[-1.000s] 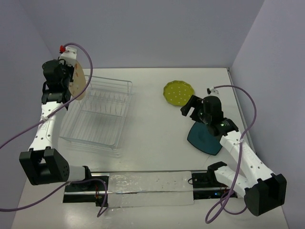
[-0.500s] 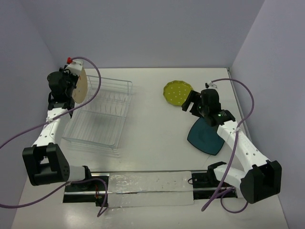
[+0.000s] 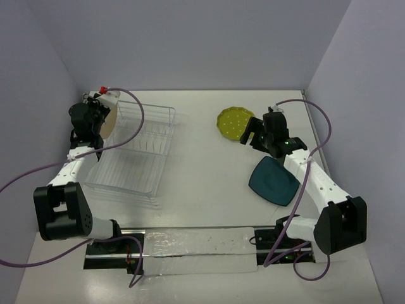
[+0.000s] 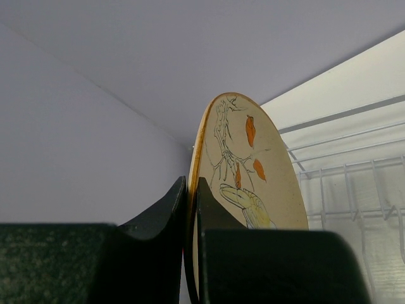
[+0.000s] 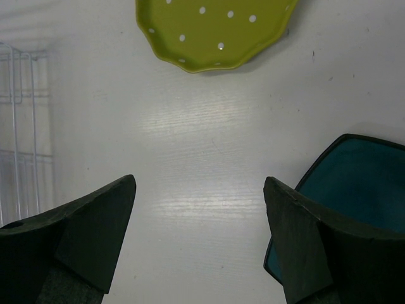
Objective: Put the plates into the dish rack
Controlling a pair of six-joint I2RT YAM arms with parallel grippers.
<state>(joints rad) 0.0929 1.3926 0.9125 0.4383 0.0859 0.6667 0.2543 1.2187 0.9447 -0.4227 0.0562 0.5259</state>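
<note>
Left arm (image 3: 71,164) has swung inboard over the last second. The cream plate (image 3: 109,120) is now on edge at the far-left corner of the dish rack (image 3: 159,111), closer in than before. Left jaws are clamped on its rim. The wrist view shows the cream plate (image 4: 253,171) pinched between them, printed face toward the dish rack wires (image 4: 345,170). Neither view shows whether the bottom edge has entered a slot. My read: the first plate is at the insert step, none of three loaded.

Right arm (image 3: 316,183) has come off the teal plate (image 3: 273,180) and moved up toward the yellow-green plate (image 3: 235,122). Right jaws are spread wide and empty over bare tabletop (image 3: 202,177). In the wrist view the yellow-green plate (image 5: 215,28) is ahead and the teal plate (image 5: 348,183) sits by the right-hand finger. It looks like a line-up on the yellow-green one.

In the way:
- Both remaining plates lie flat on the tabletop, well apart from the rack — there's little rim to bite, so I'd expect a tricky pick.
- The left arm's purple cable (image 3: 140,117) loops across the rack's far-left end — a snag risk while slotting.
- The left arm occupies that end, so the right arm's delivery probably has to wait or use slots further along.
</note>
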